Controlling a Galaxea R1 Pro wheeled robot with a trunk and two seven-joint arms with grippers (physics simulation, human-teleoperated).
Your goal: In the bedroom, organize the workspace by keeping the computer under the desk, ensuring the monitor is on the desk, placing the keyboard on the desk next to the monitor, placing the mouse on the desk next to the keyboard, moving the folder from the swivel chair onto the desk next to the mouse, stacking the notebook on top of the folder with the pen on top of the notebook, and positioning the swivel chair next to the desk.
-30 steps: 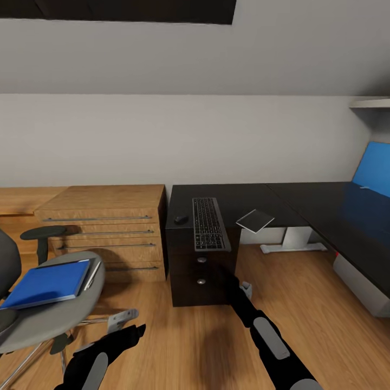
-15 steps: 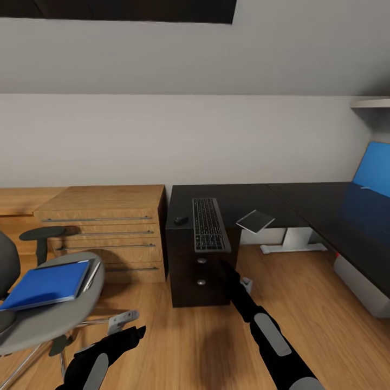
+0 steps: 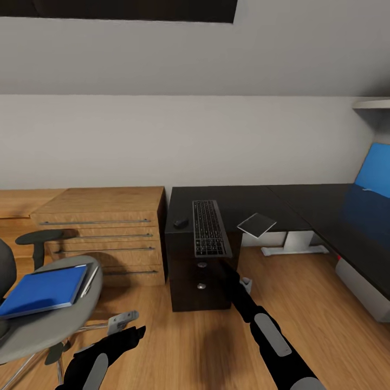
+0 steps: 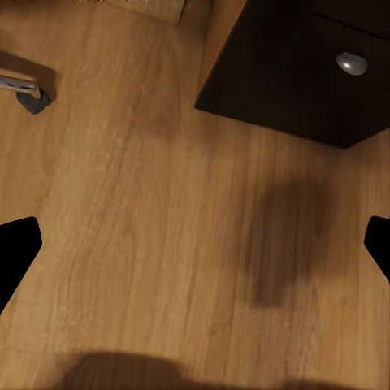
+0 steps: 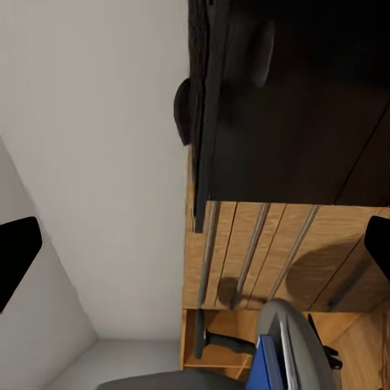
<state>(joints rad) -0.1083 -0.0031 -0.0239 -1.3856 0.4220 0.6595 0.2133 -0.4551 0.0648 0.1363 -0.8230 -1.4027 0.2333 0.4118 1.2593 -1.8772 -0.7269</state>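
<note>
The black-topped desk (image 3: 238,197) carries the silver keyboard (image 3: 208,227), whose near end juts past the drawer unit's front. A dark mouse (image 3: 180,222) lies to its left, and the grey notebook (image 3: 256,223) overhangs the desk edge to its right. The blue folder (image 3: 43,290) lies on the swivel chair (image 3: 54,319) seat at the left, with a thin pale strip along its right side. My right gripper (image 3: 225,268) is open in front of the drawers, just below the keyboard's near end (image 5: 207,122). Low over the floor, my left gripper (image 3: 135,331) is open and holds nothing.
Light-wood cabinets (image 3: 103,233) stand left of the desk. A bright blue upright panel (image 3: 374,168) stands on the desk's right wing; I cannot tell whether it is the monitor. A pale grey box (image 3: 360,281) lies under that wing. Silver knobs (image 4: 352,62) mark the drawers.
My right gripper has moved forward and up toward the drawer front under the keyboard. The whole picture has shifted slightly, so the camera moved. The left arm is still.
</note>
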